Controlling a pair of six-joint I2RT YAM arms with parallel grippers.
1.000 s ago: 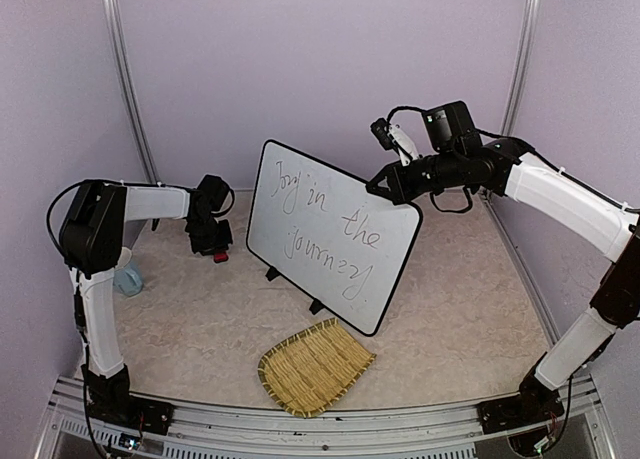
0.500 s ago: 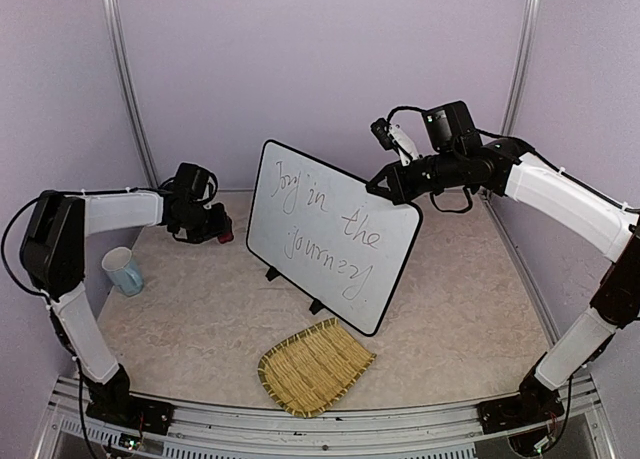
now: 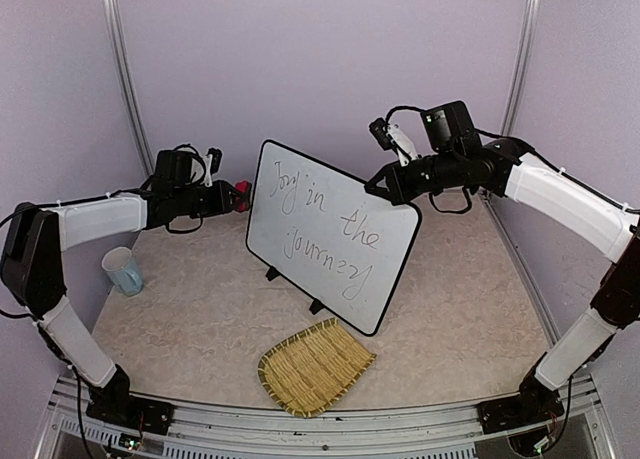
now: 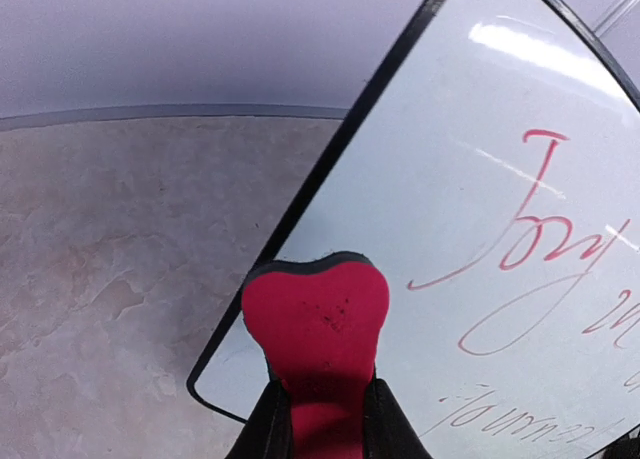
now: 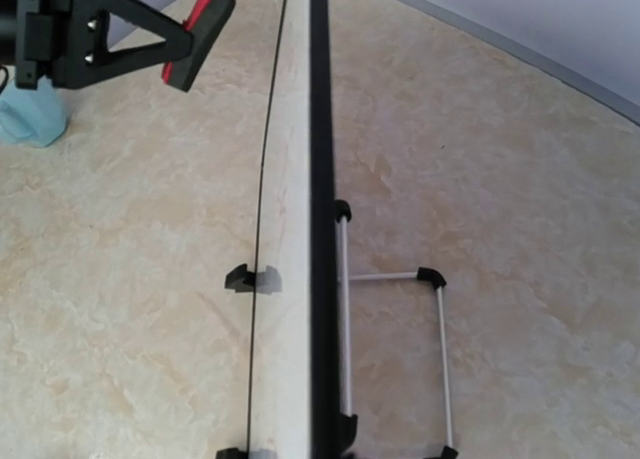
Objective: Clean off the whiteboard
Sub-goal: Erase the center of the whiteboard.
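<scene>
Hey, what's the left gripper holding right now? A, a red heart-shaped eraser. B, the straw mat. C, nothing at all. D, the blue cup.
A: the left gripper is clamped on the red eraser, which sits close to the whiteboard with a gap between them in the right wrist view.

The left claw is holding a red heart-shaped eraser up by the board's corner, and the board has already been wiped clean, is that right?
Not quite: the whiteboard is not wiped clean. The top view shows handwriting across it. The rest stands: the left claw holds the red heart-shaped eraser up by the board's corner.
</scene>
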